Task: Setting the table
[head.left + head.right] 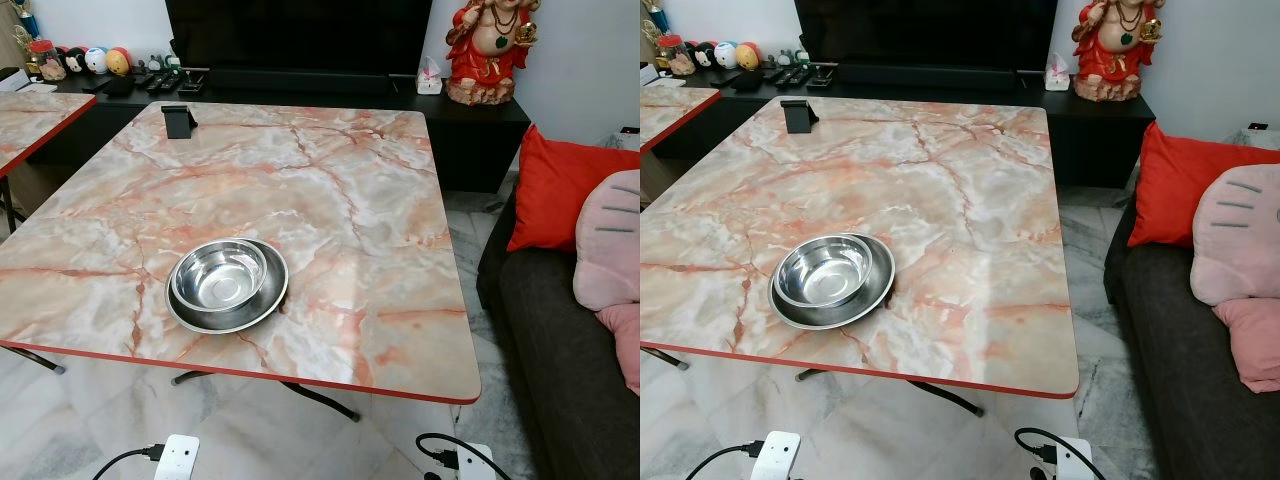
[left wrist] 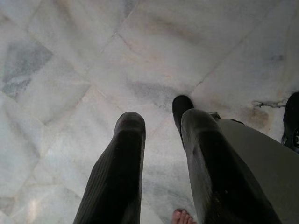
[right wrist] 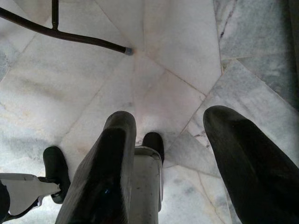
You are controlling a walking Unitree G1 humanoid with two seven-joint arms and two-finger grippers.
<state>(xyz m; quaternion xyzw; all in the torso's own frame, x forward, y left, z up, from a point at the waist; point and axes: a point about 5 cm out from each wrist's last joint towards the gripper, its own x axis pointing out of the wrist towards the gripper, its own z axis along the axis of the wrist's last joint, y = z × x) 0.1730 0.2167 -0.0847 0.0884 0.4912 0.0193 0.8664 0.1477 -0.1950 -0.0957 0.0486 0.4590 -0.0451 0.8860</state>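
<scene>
We see a steel bowl (image 1: 218, 274) nested in a plate (image 1: 262, 300) at the tabletop's (image 1: 350, 200) 7 o'clock, while our left gripper (image 2: 156, 122) and right gripper (image 3: 170, 123) hang over the floor (image 2: 70, 70), fingers apart, empty.

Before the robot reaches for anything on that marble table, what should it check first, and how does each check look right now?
1. Steel bowl sits inside the steel plate: ok.
2. Stack rests well in from the table's near edge: ok.
3. Left gripper fingers apart, holding nothing: ok.
4. Right gripper fingers apart, holding nothing: ok.
5. Grippers raised to table height: not ok, both hang above the floor.
6. Cutlery or cups laid out: not ok.
</scene>
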